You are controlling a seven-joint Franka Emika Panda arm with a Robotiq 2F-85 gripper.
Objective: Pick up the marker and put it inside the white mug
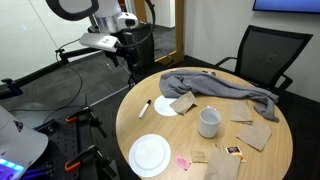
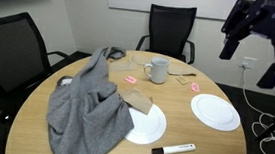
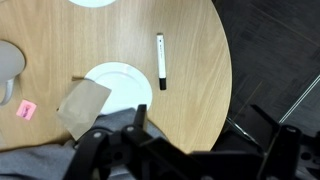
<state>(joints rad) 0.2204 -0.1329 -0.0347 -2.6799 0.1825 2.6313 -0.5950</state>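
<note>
The marker (image 1: 145,107) is a thin stick with a pale barrel and one dark end. It lies flat on the round wooden table (image 1: 250,160) near the edge, and shows in the other exterior view (image 2: 174,149) and the wrist view (image 3: 160,60). The white mug (image 1: 208,122) stands upright near the table's middle (image 2: 157,70), and only its edge shows in the wrist view (image 3: 8,65). My gripper (image 1: 127,57) hangs high above the table's edge, well apart from the marker. In the wrist view its jaws (image 3: 200,125) are spread and empty.
A grey cloth (image 1: 220,88) lies over the table's far side. Two white plates (image 1: 150,154) (image 1: 168,106) lie near the marker, one partly under a brown napkin (image 3: 85,108). More napkins (image 1: 255,133) and small pink packets (image 3: 24,108) are there. Black chairs (image 1: 265,55) surround the table.
</note>
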